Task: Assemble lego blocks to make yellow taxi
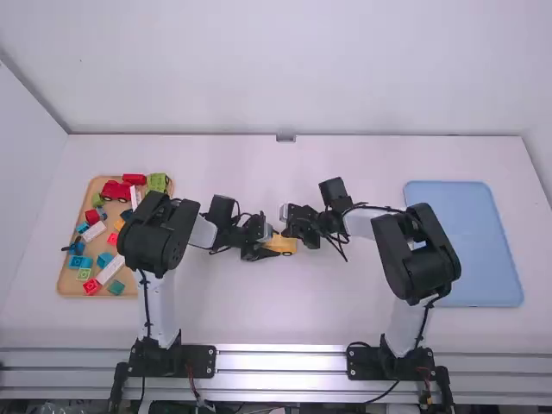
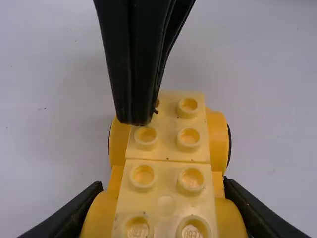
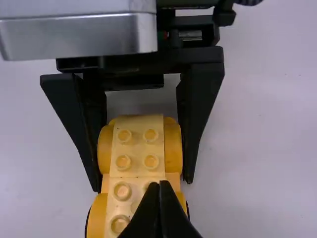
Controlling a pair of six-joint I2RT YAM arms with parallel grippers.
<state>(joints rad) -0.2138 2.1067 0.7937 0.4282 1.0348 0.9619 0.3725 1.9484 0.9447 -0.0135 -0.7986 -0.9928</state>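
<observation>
Near the table's (image 1: 293,319) middle sits the yellow car (image 1: 286,245), its sides pinched by the left gripper (image 3: 142,184). Likely light and stiff, with smooth sides that could slip and wheels that may roll, it is best gripped low across both flanks, leaving the studs (image 2: 188,138) free. Over its top stands the right gripper (image 3: 158,186), fingers pressed together, tip at the studs. To the left lies the tray (image 1: 72,291) of loose blocks.

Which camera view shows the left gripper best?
The right wrist view: there the left gripper has both fingers in clear sight, one on each side of the car. The left wrist view shows them partly, at its bottom edge. The high view shows the gripper small, at the car.
</observation>
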